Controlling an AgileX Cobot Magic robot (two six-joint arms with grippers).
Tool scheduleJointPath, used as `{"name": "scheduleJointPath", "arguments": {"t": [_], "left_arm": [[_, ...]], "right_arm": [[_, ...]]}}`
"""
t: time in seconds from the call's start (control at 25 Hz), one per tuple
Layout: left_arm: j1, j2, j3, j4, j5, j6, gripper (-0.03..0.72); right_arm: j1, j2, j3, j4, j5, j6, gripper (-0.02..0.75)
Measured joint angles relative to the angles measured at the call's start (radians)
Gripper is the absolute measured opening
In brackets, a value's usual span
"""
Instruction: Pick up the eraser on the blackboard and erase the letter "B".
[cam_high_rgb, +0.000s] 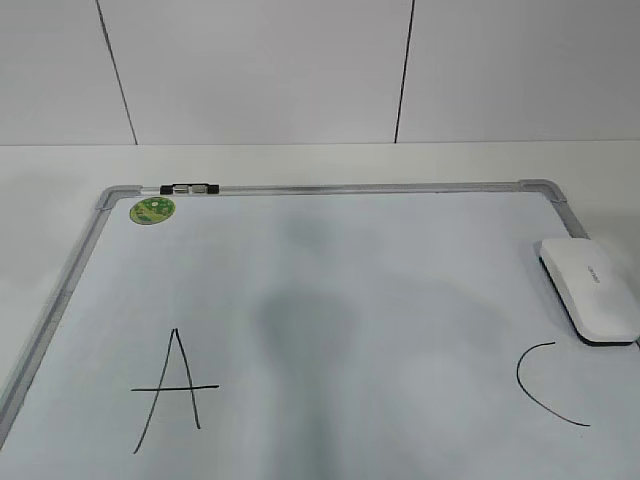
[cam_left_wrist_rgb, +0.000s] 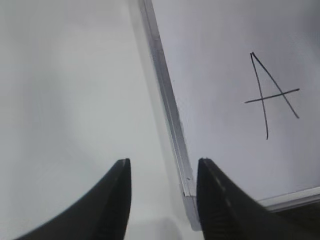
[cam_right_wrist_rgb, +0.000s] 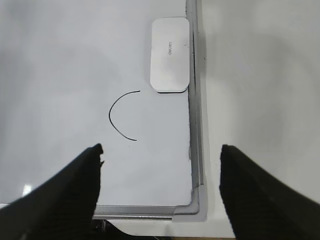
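- The table is the biggest thing under me, a pale plain surface running back to a panelled wall.
- On it lies the blackboard, a white dry-erase sheet in a grey metal frame with rounded corner pieces.
- Between the drawn letters the middle of the board is bare; I see no letter "B" in any of my views.
- My right gripper hangs above the board's near right corner, its dark fingers spread wide with nothing between them.
- My left gripper sits over the board's left frame rail near a corner, its jaws parted moderately and empty.
- The eraser rests flat on the board against the right frame rail, just above the "C", a glossy white block with a thin dark base.
- The "A" stands at the board's left, thin black strokes.
- The "C" curves at the right.
- A small round green magnet sits in the far left corner, beside a small dark clip on the top rail.
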Motion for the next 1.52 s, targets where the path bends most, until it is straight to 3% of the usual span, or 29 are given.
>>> {"name": "scheduleJointPath", "arguments": {"t": [0.32,0.76,0.96,1.52], "left_arm": [[0.0,-0.445,0.253,0.009,-0.023,0.0,0.327],[0.0,-0.927,0.498,0.024,-0.059,0.0,0.325],[0.0,-1.032,0.533,0.024,-0.1,0.0,0.319],[0.0,-1.032,0.535,0.024,-0.114,0.0,0.282]], "right_arm": [[0.0,-0.297,0.144,-0.012,0.008,-0.01,0.589],[0.0,-0.643,0.379,-0.012,0.01,-0.061,0.588],[0.0,-0.674,0.426,-0.027,-0.043,-0.074,0.588],[0.0,-0.676,0.461,-0.035,-0.107,-0.076,0.587]]}}
